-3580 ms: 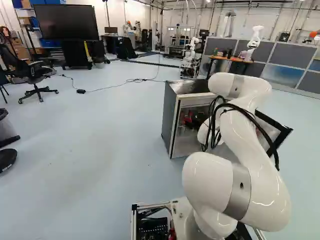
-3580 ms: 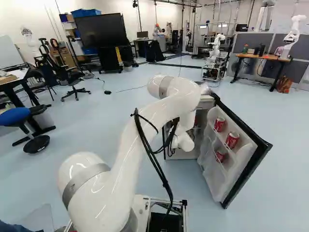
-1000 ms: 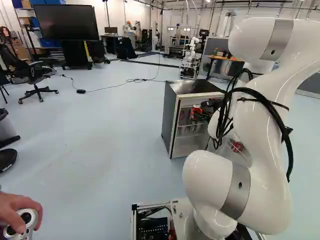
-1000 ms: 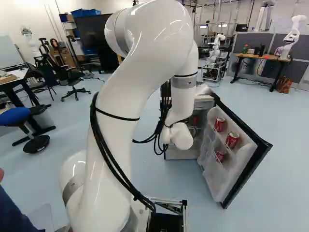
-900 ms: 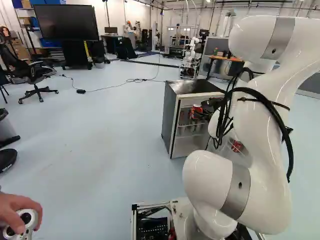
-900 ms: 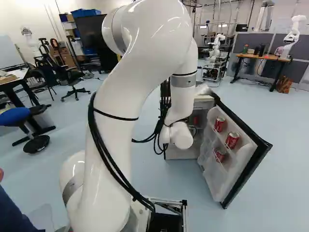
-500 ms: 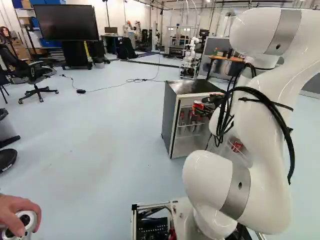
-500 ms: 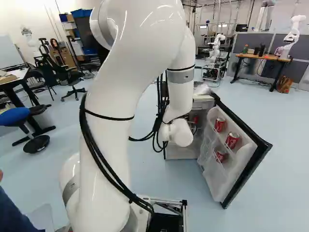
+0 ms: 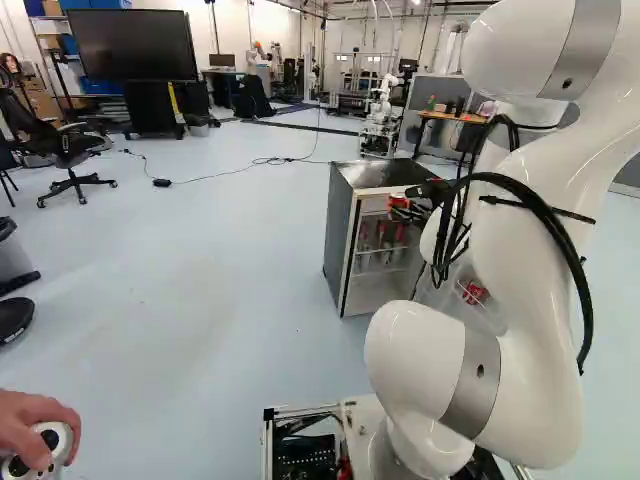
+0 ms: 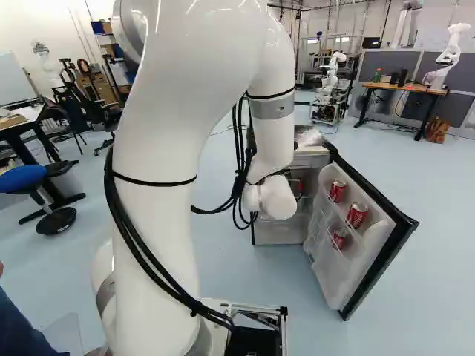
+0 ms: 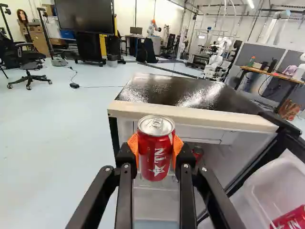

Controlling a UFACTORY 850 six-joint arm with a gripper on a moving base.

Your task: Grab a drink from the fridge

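Our gripper [image 9: 404, 208] has crept up over the last second, clamped on both sides of the red can [image 11: 156, 164], which rose with it, now upright at the open fridge's [image 9: 342, 240] front, near its top edge.

1. Left base view: behind the arm [image 9: 410, 355], from its left, facing ahead, slightly down.
2. Right base view: likewise, from its right (both share the fridge [image 9: 340, 235] and far table [image 10: 401, 87]).
3. Wrist view: nearest, facing the fridge's open front and top.
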